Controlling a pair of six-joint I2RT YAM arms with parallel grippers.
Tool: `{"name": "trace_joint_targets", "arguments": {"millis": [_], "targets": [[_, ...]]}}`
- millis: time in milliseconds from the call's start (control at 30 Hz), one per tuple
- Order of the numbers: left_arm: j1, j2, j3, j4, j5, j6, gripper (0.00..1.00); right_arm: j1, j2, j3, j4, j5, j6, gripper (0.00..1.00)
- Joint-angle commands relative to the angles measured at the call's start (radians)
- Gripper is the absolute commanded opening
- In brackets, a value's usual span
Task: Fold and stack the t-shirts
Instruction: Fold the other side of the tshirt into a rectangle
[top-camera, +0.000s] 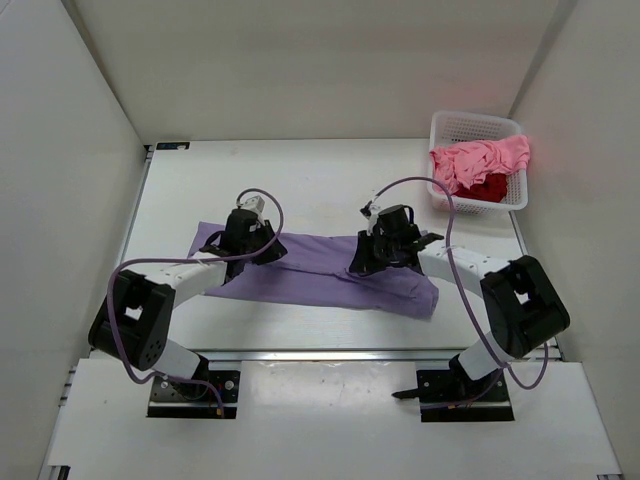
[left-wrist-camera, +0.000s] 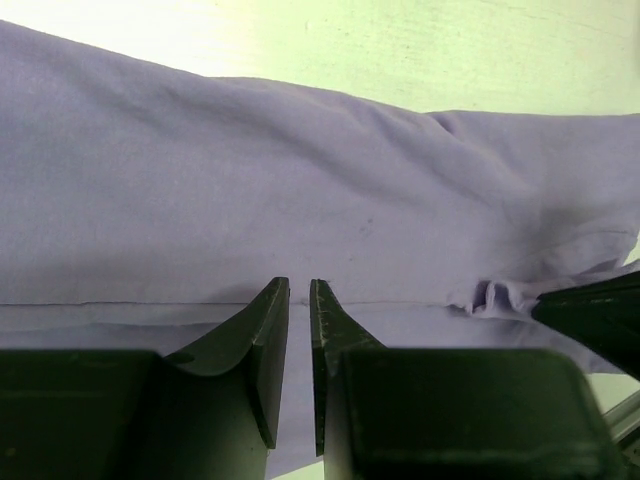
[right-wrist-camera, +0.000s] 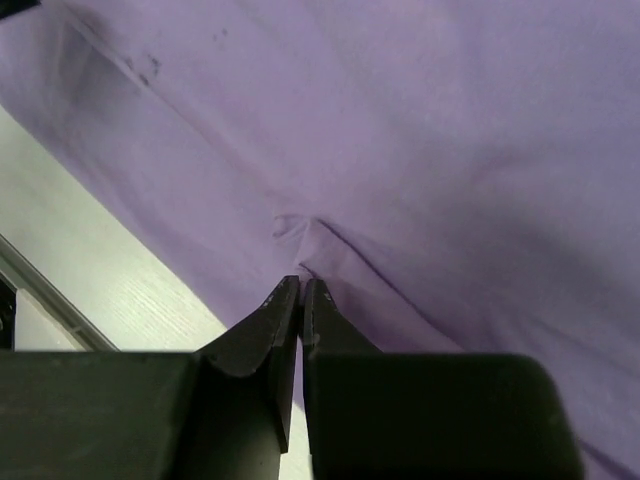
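Across the middle of the table (top-camera: 330, 180) the lavender shirt (top-camera: 320, 285) lies flat as a long band, running from in front of the left arm to in front of the right, and both arms are bent down onto it. The right claw (right-wrist-camera: 301, 290) has its fingers pressed together on the cloth near one edge, with a small pucker (right-wrist-camera: 298, 228) of fabric gathered just ahead of the tips. The left claw (left-wrist-camera: 298, 300) stands almost together, only a thin slit between its fingers, with the tips at a straight line in the shirt. Whether it has cloth pinched there I cannot tell. The other two shirts have not been started: the pink shirt (top-camera: 485, 157) is heaped over the dark red shirt (top-camera: 488, 187) in the white basket (top-camera: 470, 125) at the far right corner, well apart from the work. This looks like the letting-go stage of a fold on the first shirt, so the task seems to be near its beginning. The next move would call for both claws to take a new, sure hold, then to rise together and carry their edge over the rest of the shirt at an even pace, so that the band does not twist or drag along the table. No brand, label or print shows on any shirt, and a small dark tag (top-camera: 171, 146) at the table's far left corner is too small to read.
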Motion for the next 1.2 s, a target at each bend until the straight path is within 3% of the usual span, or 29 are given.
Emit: {"name": "trace_joint_targets", "arguments": {"millis": [0,167,367,433,533,633,833,1000,1167], "targets": [[0.007,-0.065,0.004,0.024,0.023,-0.007,0.27,0.026,-0.044,-0.005,-0.064,0.04,0.028,0.0],[0.016,-0.092,0.018,0.024,0.025,-0.018,0.28,0.087,-0.035,0.033,-0.153,0.035,0.035,0.04],[0.01,-0.103,0.025,0.027,0.03,-0.03,0.28,0.171,-0.065,0.1,-0.251,0.054,0.042,0.25],[0.008,-0.106,0.031,0.027,0.026,-0.024,0.28,0.173,-0.093,0.123,-0.29,0.032,0.033,0.28],[-0.016,-0.096,0.053,0.046,0.02,-0.036,0.28,0.116,-0.162,0.087,-0.234,0.077,0.047,0.27],[-0.059,-0.051,0.091,0.05,0.033,-0.041,0.29,-0.02,-0.209,0.009,-0.157,0.116,0.094,0.23],[-0.168,0.048,0.136,0.052,0.126,-0.044,0.33,-0.117,-0.268,-0.108,-0.196,0.268,0.122,0.23],[-0.311,0.115,0.165,0.007,0.135,-0.036,0.41,-0.247,-0.418,-0.278,-0.12,0.18,0.179,0.24],[-0.354,0.168,0.114,0.124,0.193,-0.139,0.41,-0.276,-0.47,-0.292,-0.097,0.173,0.17,0.26]]}}
